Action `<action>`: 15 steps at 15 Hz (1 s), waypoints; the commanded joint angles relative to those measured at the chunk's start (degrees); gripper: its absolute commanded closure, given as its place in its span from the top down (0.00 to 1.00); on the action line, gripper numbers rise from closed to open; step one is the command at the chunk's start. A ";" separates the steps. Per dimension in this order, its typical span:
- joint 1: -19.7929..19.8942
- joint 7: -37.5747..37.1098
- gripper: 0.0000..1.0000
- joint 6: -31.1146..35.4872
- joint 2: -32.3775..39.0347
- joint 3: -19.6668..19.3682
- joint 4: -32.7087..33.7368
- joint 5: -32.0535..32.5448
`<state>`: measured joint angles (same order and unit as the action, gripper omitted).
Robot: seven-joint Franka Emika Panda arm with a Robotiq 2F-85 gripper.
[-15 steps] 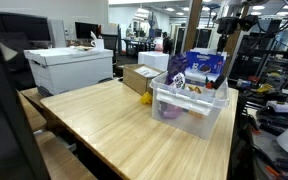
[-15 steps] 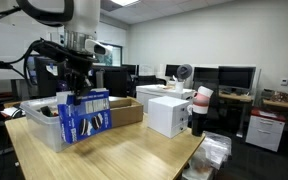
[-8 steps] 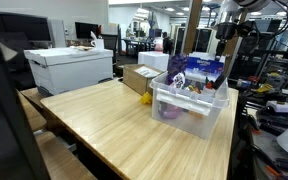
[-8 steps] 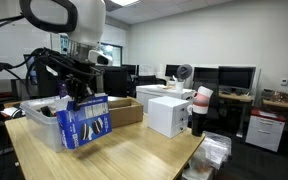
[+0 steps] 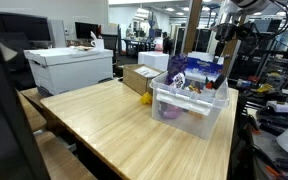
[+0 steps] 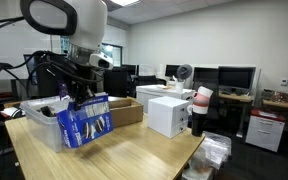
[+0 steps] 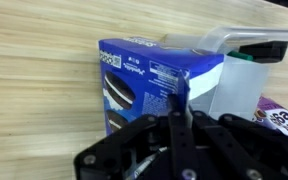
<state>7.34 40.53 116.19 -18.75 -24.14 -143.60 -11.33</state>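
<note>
Open-plan office/lab w/ desks, monitors and chairs behind; in front, a long light-wood worktop (image 5: 114, 125). Your hand (image 7: 181, 100) is clenched on the top edge of a blue cardboard box (image 7: 139, 85) with white print. In the wrist view the two fingers pinch together over the box's upper rim, wood grain showing below and to the side of it.

In an exterior view the blue cardboard box (image 6: 86, 122) hangs tilted under the hand (image 6: 79, 97), its lower end out over the worktop, right in front of a clear plastic bin (image 6: 39, 118). Can't tell whether the bottom corner touches the wood.

From the opposite side, the blue cardboard box (image 5: 196, 68) shows above and behind the clear plastic bin (image 5: 189, 112), which holds mixed small items, incl. something purple at the bottom; the hand (image 5: 222, 50) sits at the box's top corner.

Other things on the worktop: a large white carton (image 5: 69, 68) at the far end, well apart from the bin, and a low brown cardboard box (image 5: 139, 78) near the bin, w/ a small yellow object (image 5: 146, 99) just beside it.
</note>
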 commanded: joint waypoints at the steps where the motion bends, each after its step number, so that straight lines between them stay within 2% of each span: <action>1: 0.86 1.63 0.00 1.42 0.76 0.78 -0.26 -2.94; 9: 1.89 0.17 0.00 3.43 1.10 1.30 -0.40 -1.69; 15: 2.73 -3.64 0.00 5.93 1.08 2.58 -0.75 0.07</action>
<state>8.68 39.06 120.17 -17.55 -23.35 -143.60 -11.81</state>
